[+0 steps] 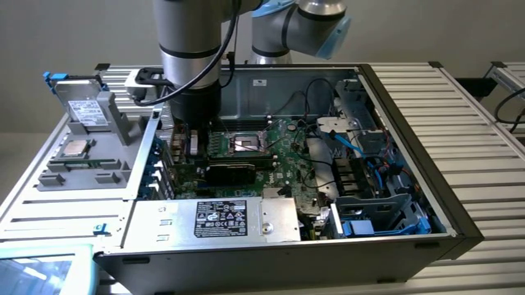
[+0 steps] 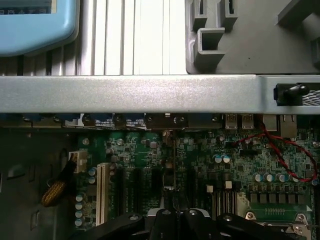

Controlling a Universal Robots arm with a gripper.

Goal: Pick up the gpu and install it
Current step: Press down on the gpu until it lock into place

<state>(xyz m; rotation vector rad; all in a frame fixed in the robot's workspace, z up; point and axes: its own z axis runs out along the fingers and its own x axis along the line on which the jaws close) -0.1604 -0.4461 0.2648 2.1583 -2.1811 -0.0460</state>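
Gripper point(image 1: 193, 142) sits low inside the open computer case point(image 1: 453, 228), close to the case wall on the exterior view's left. That wall carries the port row. Fingers point(image 2: 161, 219) are drawn together at the tips, with nothing held between them.

The gpu stands upright beside the fingertips and runs from them away from the port wall. It is over the expansion slots of the motherboard point(image 1: 283, 146), and I can't tell whether it is seated in a slot or just resting on one. A white slot point(image 2: 103, 192) lies beside it, apart from it. A braided yellow cable point(image 2: 54, 192) lies further out, near the board's edge.

The CPU socket point(image 1: 246, 143) is in the middle of the board, just beside the arm point(image 1: 190, 55). A red-and-black twisted wire point(image 2: 292, 150) loops over the board near the port wall.

The labelled power supply box point(image 1: 215, 219) fills the case's near edge. Blue cables point(image 1: 361, 150) and the drive cage point(image 1: 385, 212) are along the case side on the exterior view's right.

Outside the case, past the port wall, a grey fixture point(image 1: 82, 163) sits on the ribbed table point(image 1: 471, 117). It holds a hard drive point(image 1: 85, 109) and a processor chip point(image 1: 75, 147). A light blue tray point(image 1: 45, 270) is at the table's near corner.
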